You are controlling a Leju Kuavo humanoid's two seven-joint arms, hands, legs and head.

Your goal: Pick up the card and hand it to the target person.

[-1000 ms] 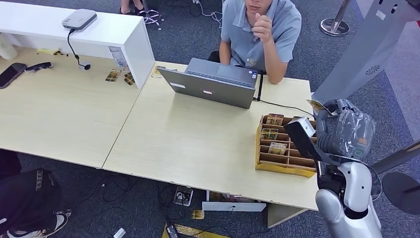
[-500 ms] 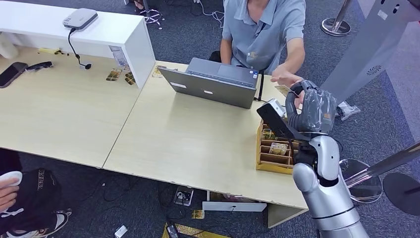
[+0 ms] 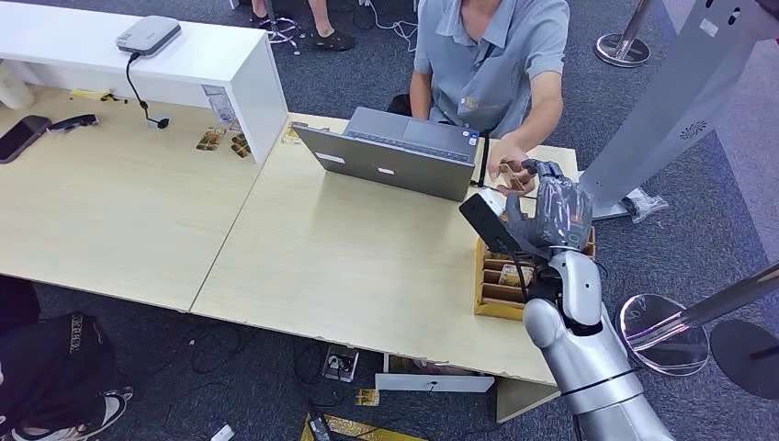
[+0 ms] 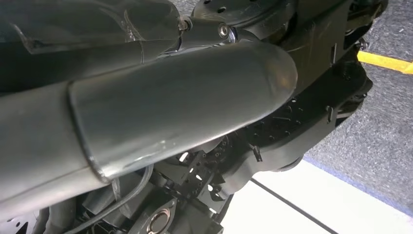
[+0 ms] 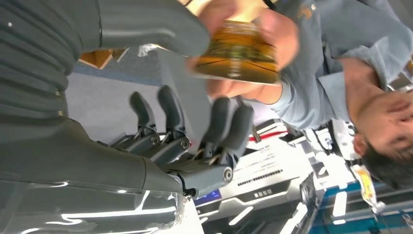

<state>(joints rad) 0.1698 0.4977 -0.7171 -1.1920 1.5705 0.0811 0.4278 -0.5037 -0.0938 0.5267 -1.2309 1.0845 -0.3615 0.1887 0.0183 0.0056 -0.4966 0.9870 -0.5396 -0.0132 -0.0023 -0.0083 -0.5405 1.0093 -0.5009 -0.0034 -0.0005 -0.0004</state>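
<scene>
The card (image 5: 236, 51), gold and green, is at the tip of my right hand's thumb (image 5: 146, 24), and the seated person's hand (image 5: 275, 34) has closed around its far side. My darker fingers (image 5: 224, 122) are spread below it. In the head view my right hand (image 3: 556, 207) is raised over the desk's far right, meeting the person's outstretched hand (image 3: 503, 165) just right of the laptop, with the card (image 3: 517, 175) between them. The person (image 3: 487, 55) in a grey shirt sits behind the desk.
A wooden card rack (image 3: 491, 299) holding more cards stands under my right forearm. An open laptop (image 3: 395, 152) with a cable lies left of the handover. A white counter (image 3: 138, 55) and a phone (image 3: 18, 138) are at the far left. A stanchion base (image 3: 661, 322) stands right of the desk.
My right arm has swung left and forward, carrying the card from beside the rack towards the person. The person has lowered a hand from the face and taken hold of the card.
</scene>
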